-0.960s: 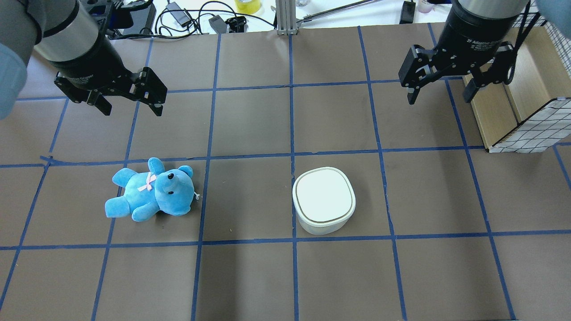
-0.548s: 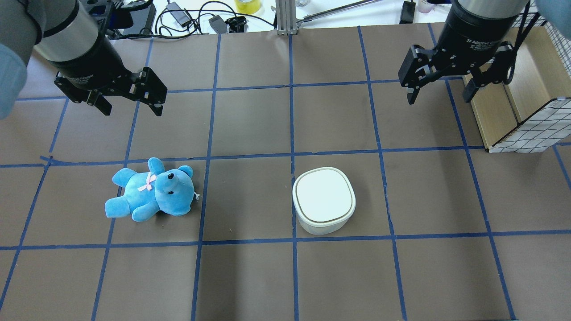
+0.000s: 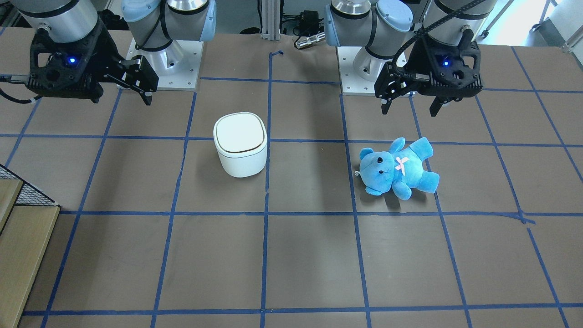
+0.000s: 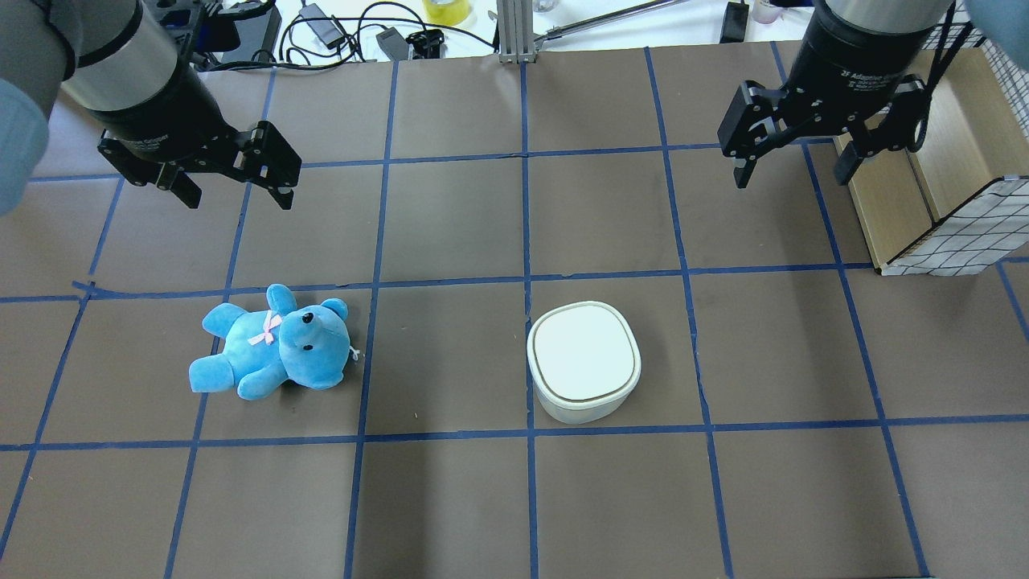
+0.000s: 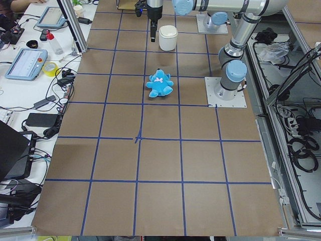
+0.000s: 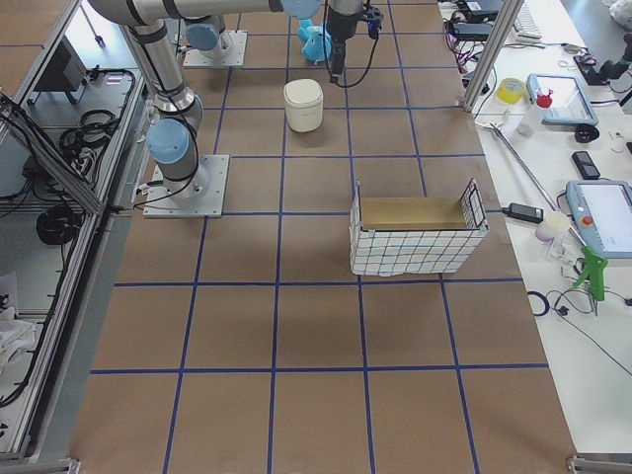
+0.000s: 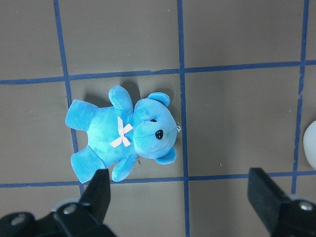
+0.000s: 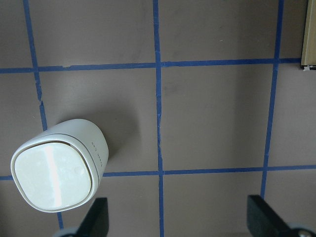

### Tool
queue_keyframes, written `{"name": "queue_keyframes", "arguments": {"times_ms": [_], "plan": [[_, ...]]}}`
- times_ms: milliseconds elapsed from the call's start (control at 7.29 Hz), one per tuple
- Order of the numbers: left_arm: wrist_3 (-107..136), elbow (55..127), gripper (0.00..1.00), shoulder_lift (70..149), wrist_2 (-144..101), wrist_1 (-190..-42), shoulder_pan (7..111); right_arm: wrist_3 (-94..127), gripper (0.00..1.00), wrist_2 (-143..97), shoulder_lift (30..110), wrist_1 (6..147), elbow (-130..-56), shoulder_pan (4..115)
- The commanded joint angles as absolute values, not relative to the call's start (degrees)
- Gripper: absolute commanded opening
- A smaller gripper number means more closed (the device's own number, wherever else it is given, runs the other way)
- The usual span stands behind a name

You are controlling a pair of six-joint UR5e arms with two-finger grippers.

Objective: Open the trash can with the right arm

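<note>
My right arm (image 4: pixel 852 48) hangs above the bench (image 4: pixel 450 225) with its jaws spread wide and nothing between them; in the right wrist view both fingertips (image 8: pixel 96 217) sit at the bottom corners with bare brown surface between. The trash can (image 4: pixel 584 354) stands on the bench below these jaws and off to their inner side, toward my left arm (image 4: pixel 137 88), well apart from either finger. Its lid is down flat, the thin dark line running unbroken round the rim, and its inner wall sits against a blue tape line. Between the jaws and the can there is only open bench crossed by tape. On the outer side of the right jaws stands a wire-sided basket (image 6: pixel 415 252) with a wooden floor, its near edge close to the outer finger in the overhead view; I cannot tell the real gap from there. My left arm's jaws are also spread wide and empty, looking down on a blue teddy (image 7: pixel 123 136) lying on its back just ahead of them. A full square of clear bench separates the teddy from the can.
</note>
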State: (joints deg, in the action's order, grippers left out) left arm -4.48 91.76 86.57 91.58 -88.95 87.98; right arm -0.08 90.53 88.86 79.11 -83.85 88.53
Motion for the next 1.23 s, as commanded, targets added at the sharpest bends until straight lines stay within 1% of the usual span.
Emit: {"name": "queue_keyframes", "arguments": {"times_ms": [0, 274, 411, 548, 685, 823, 960, 1097], "plan": [[-4.57, 91.76, 1.00, 86.57, 91.58, -88.95, 87.98, -0.09, 1.00, 90.53, 88.86, 79.01, -83.85, 88.59], [-4.57, 91.76, 1.00, 86.57, 91.58, -88.95, 87.98, 3.13, 1.00, 89.65, 89.03, 79.10, -83.67, 89.03], [-4.57, 91.76, 1.00, 86.57, 91.58, -88.95, 87.98, 5.86, 0.92, 89.39, 89.29, 79.19, -83.93, 89.21], [-4.48, 91.76, 1.00, 86.57, 91.58, -88.95, 87.98, 6.06, 0.58, 89.04, 89.30, 79.10, -84.11, 89.56], [-4.48, 91.76, 1.00, 86.57, 91.58, -88.95, 87.98, 7.37, 0.27, 87.29, 89.30, 79.10, -84.29, 91.30], [-4.48, 91.76, 1.00, 86.57, 91.58, -88.95, 87.98, 12.08, 0.05, 87.01, 88.86, 79.10, -84.29, 94.54], [-4.48, 91.76, 1.00, 86.57, 91.58, -88.95, 87.98, 15.00, 0.00, 87.10, 88.68, 79.19, -84.29, 97.44], [-4.48, 91.76, 1.00, 86.57, 91.58, -88.86, 87.98, 16.25, 0.00, 87.01, 88.59, 79.28, -84.37, 98.78]]}}
